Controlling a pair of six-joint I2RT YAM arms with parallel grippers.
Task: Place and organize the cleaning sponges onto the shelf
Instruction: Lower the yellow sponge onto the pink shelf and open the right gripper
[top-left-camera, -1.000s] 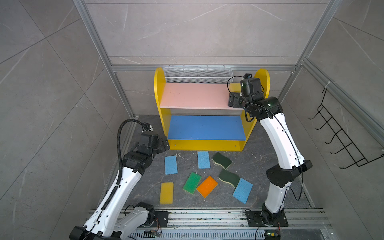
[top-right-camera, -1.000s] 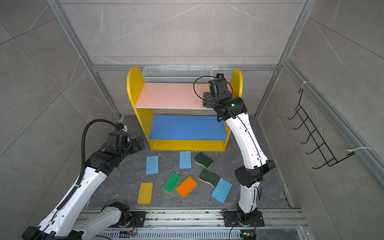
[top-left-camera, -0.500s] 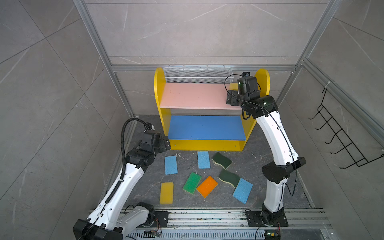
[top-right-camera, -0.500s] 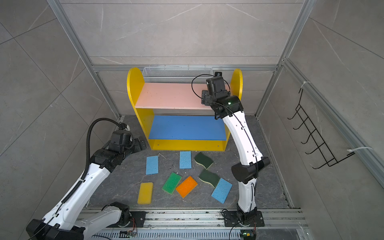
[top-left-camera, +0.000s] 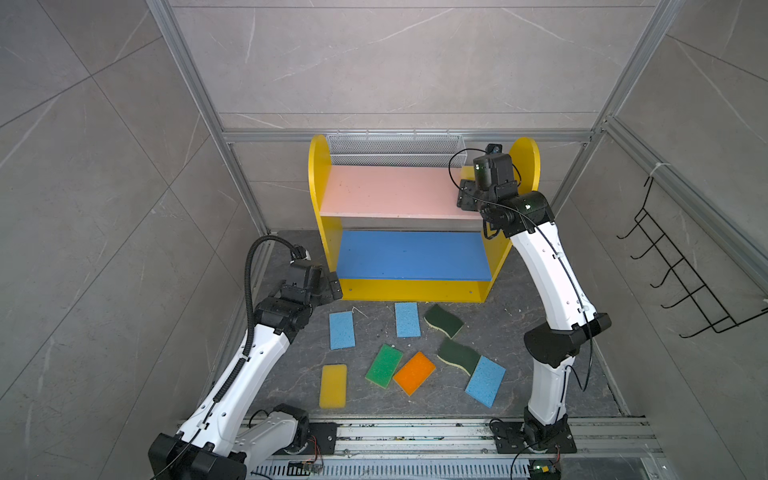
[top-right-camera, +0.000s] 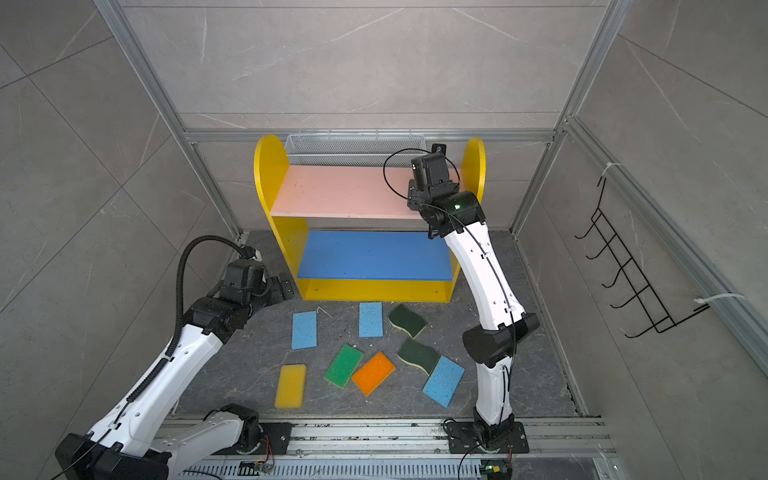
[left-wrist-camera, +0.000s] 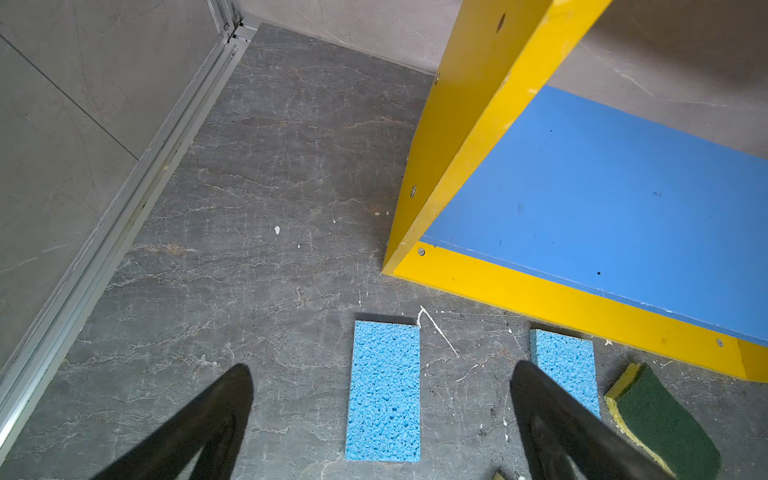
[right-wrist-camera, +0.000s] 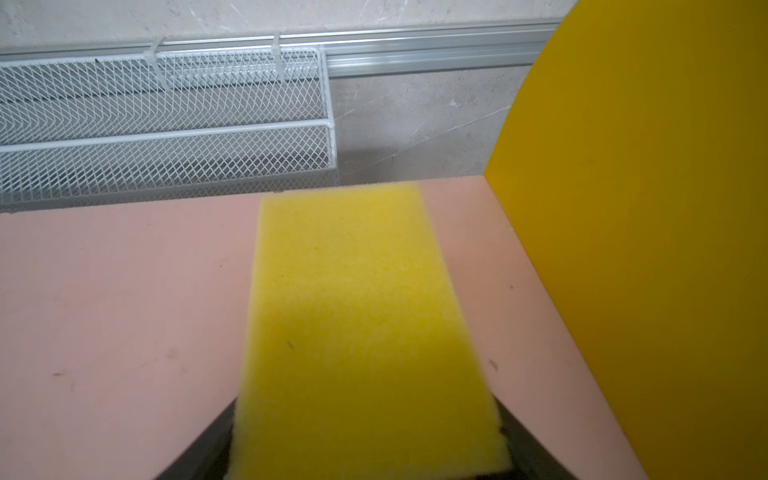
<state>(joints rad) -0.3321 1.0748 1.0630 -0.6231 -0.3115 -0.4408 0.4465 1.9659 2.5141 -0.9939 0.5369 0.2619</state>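
Possibly the flat yellow rectangular foam sponge (right-wrist-camera: 357, 316), lying lengthwise over the pink upper shelf board (right-wrist-camera: 124, 311) with its far end at the rear edge, could slip off behind if nudged. It looks soft, fine-pored, unsquashed. The right gripper (right-wrist-camera: 365, 419) flanks it, though I cannot tell whether it grips; the left gripper (left-wrist-camera: 382, 368) gapes empty.

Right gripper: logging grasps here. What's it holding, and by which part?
A yellow sponge, pinched by its near short end, above the shelf's pink board.
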